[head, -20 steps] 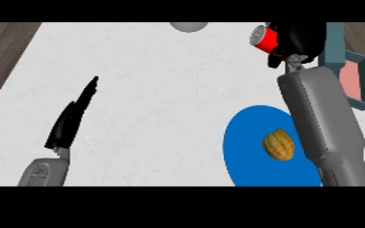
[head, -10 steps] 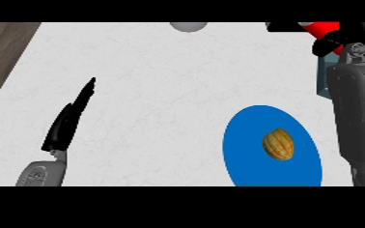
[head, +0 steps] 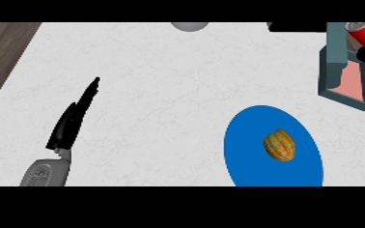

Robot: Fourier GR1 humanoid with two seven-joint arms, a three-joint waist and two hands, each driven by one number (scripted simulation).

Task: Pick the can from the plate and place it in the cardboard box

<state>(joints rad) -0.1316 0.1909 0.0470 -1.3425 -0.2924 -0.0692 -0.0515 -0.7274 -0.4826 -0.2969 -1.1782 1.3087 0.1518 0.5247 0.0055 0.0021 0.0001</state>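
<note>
The red can (head: 355,28) shows at the right edge, over the far end of the cardboard box (head: 332,72), which has teal walls and a pink inside. Only a black sliver of my right hand (head: 360,53) shows just below the can, still round it. The rest of that hand and its forearm are out of the picture. The blue plate (head: 246,149) lies at the lower right and holds only an orange ribbed squash (head: 279,144). My left hand (head: 71,121) rests at the lower left, fingers straight and pointing up.
A grey round object (head: 189,26) sits at the counter's back edge, and a dark shape (head: 296,26) lies to the left of the box. A wooden strip (head: 14,43) borders the counter's left side.
My right hand has carried the can from above the plate's far side rightward to over the box, and its forearm has left the view. The left hand has not moved.
</note>
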